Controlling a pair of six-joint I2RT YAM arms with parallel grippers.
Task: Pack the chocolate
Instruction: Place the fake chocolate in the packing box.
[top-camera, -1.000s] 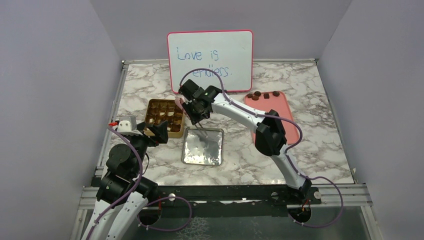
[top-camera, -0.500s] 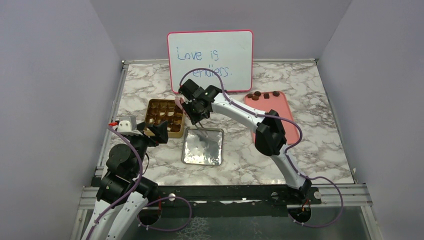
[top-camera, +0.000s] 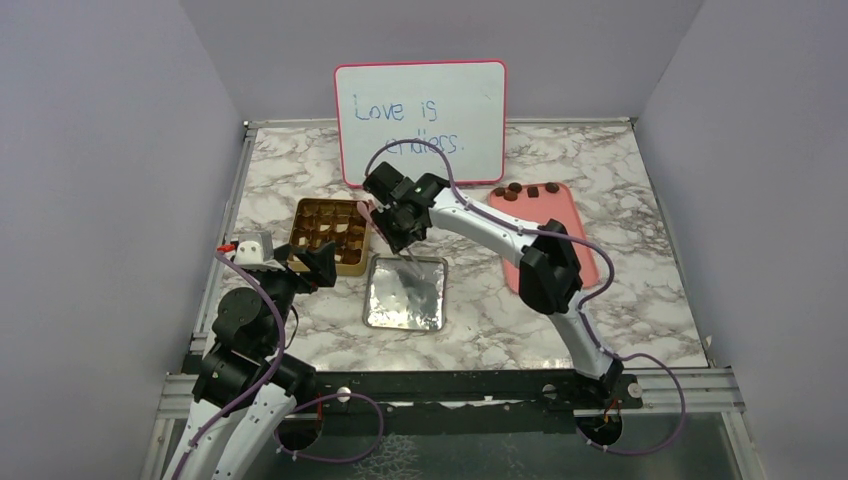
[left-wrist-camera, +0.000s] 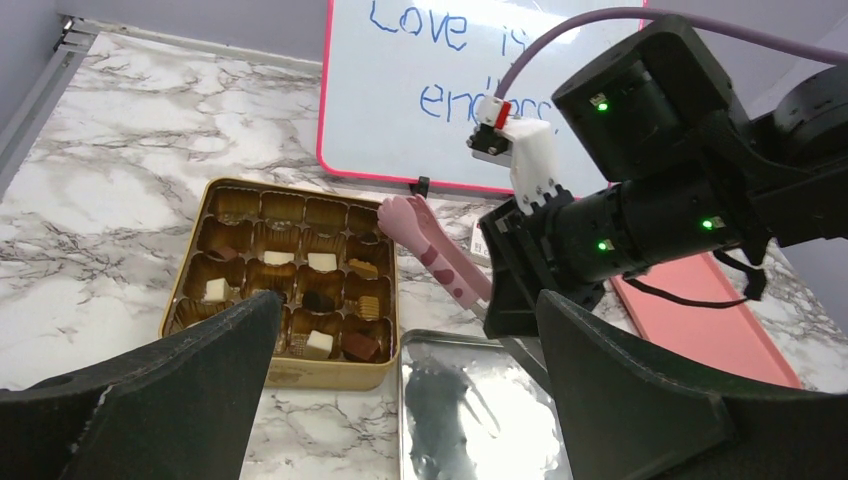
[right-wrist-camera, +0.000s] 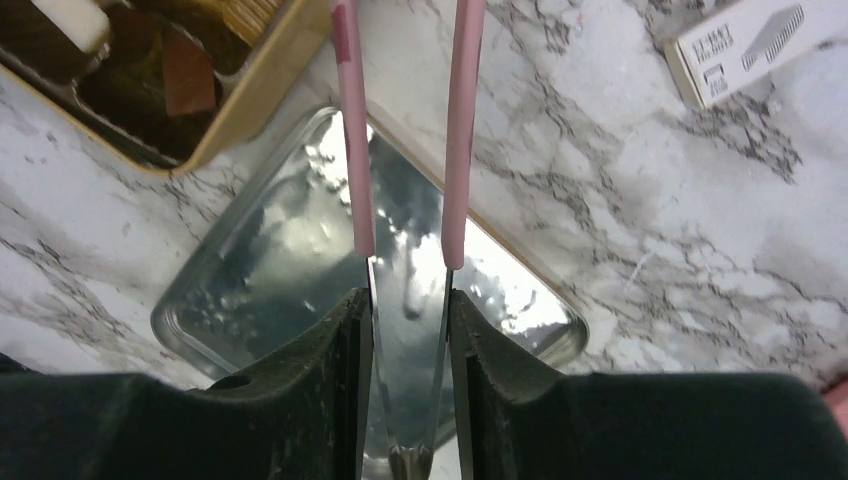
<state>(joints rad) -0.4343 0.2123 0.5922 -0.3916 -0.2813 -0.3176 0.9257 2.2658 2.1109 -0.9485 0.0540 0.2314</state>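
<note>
Several chocolate pieces, dark, tan and white, sit in cups of the gold tin. More dark chocolate pieces lie at the far end of the pink tray. My right gripper is shut on pink tongs, which hang over the silver lid beside the tin's right edge. I see nothing between the tong arms. My left gripper stands open at the tin's near side, holding nothing.
A whiteboard with blue writing stands at the back. A small white card-like box lies on the marble behind the lid. The silver lid lies just right of the tin.
My right arm has shifted a little right and nearer with the tongs, from the tin's edge toward the lid. The tong arms have spread slightly. The left arm has not moved.
</note>
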